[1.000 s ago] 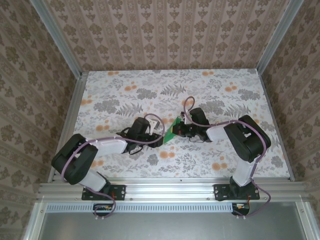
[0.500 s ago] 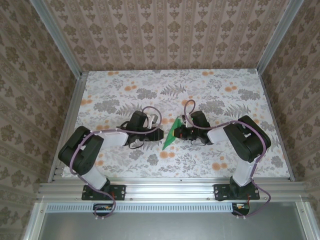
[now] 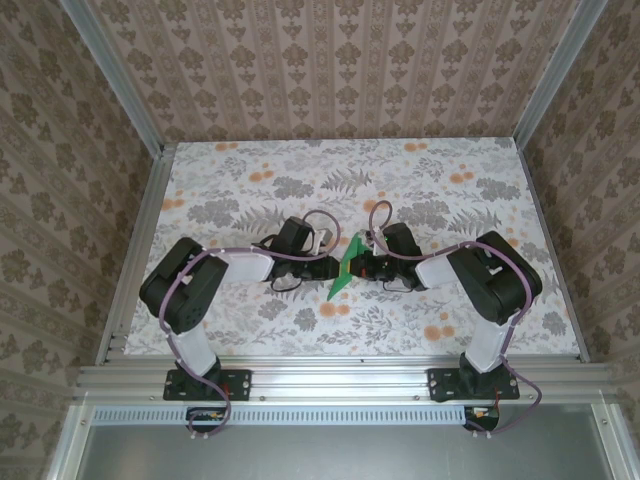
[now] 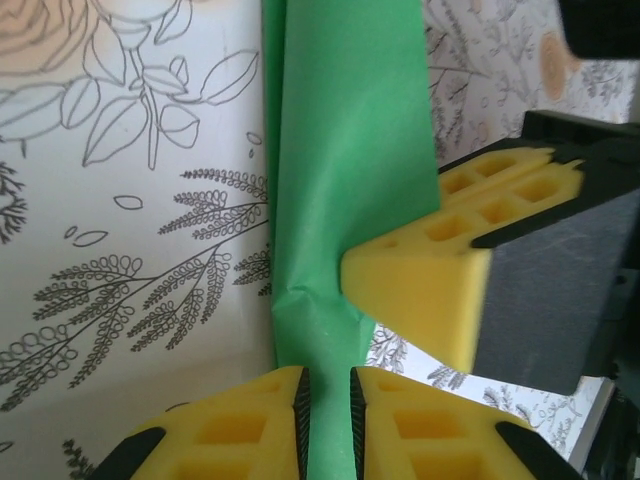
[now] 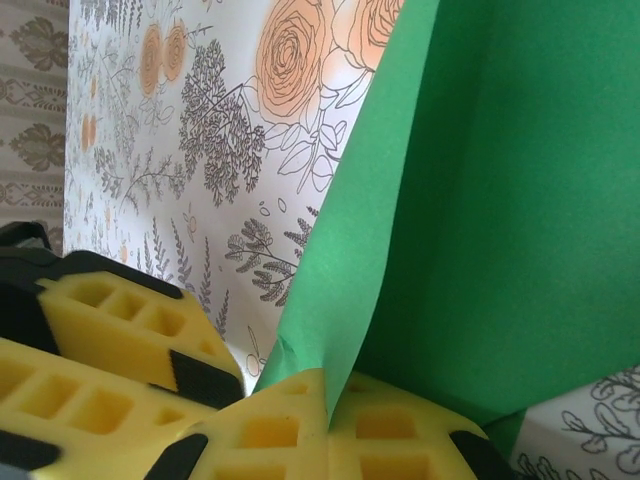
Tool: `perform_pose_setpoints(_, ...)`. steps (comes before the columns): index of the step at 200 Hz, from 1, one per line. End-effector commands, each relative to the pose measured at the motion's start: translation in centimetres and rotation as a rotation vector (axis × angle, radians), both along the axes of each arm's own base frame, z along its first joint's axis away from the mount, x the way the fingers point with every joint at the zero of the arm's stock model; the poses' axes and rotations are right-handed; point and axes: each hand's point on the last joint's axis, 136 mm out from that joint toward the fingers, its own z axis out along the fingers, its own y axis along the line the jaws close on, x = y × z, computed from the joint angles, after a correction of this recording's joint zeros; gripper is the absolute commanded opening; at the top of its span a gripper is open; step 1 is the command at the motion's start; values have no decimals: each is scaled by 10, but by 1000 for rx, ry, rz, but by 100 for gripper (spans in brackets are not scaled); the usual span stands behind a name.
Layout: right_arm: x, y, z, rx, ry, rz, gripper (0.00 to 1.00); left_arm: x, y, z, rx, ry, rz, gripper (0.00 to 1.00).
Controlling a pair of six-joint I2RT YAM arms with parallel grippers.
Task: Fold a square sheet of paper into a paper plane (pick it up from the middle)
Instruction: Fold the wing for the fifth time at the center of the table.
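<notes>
Top external view shows the folded green paper (image 3: 345, 270) mid-table (image 3: 450, 190), partly hidden between 2 grippers: the right gripper (image 5: 328, 400) pinches its fold, the left gripper (image 4: 327, 400) straddles its edge narrowly, contact unclear.

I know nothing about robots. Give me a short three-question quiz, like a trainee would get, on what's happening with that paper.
1. Pick one: the square sheet of paper is A) red, B) green, C) white.
2. True or false: the sheet lies flat on the table, touched by nothing.
3. Fill in: the right gripper is shut on the ____.

Key: 1 B. 2 False: it is pinched and held up off the table. 3 Paper.
</notes>
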Motion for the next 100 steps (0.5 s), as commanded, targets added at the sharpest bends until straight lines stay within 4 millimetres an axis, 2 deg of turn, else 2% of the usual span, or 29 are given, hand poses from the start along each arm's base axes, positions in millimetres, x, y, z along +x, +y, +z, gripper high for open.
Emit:
perform_pose_setpoints(1, -1, -8, -11, -28, 10, -15, 4, -2, -3, -6, 29, 11, -22, 18)
perform_pose_setpoints(51, -1, -10, -15, -36, 18, -25, 8, -5, -7, -8, 34, 9, -39, 18)
perform_pose_setpoints(84, -2, -12, -17, -41, 29, -39, 18, -7, -9, -8, 53, -2, -54, 18)
perform_pose_setpoints(100, -1, -14, -15, -43, 30, -55, 20, -8, -10, -9, 75, -10, -63, 18)
